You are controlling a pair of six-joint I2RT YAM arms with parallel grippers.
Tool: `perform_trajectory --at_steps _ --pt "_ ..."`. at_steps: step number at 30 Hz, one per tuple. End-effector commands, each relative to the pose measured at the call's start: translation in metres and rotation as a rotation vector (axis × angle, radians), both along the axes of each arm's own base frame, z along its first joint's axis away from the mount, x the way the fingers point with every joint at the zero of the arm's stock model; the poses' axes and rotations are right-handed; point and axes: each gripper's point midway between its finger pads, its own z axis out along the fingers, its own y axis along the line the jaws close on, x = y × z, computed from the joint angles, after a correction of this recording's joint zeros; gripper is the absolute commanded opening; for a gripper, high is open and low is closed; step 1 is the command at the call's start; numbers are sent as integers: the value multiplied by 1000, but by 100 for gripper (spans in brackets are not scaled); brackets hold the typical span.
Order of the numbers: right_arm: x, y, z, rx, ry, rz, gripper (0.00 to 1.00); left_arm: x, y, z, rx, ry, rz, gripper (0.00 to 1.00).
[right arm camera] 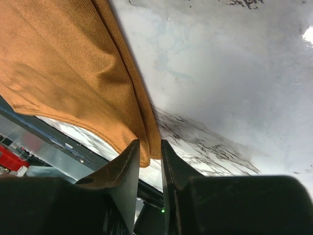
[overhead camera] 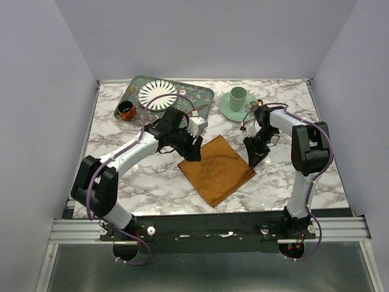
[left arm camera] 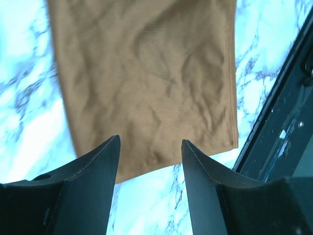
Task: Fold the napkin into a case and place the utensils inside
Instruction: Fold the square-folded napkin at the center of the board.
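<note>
The rust-orange napkin lies flat mid-table as a broad folded rectangle, turned diagonally; two layers show at its edge in the right wrist view. It is not a narrow case. My left gripper stands open well above the napkin's far-left corner, with nothing between its jaws. My right gripper is at the right corner, its jaws a narrow gap apart with the cloth's corner between the tips. Of the utensils, thin copper pieces show on the tray and by the saucer.
A green patterned tray with a white plate sits at the back left, with a small brown cup beside it. At the back right a mint cup stands on its saucer. The table's dark front rail runs close to the napkin's near corner.
</note>
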Motion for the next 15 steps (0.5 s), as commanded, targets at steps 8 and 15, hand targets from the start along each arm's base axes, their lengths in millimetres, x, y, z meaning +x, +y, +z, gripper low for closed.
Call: perform_trajectory --at_steps 8,15 --pt "18 8 11 0 -60 74 43 37 62 54 -143 -112 288 61" --pt "53 28 109 146 -371 108 80 45 91 118 -196 -340 375 99"
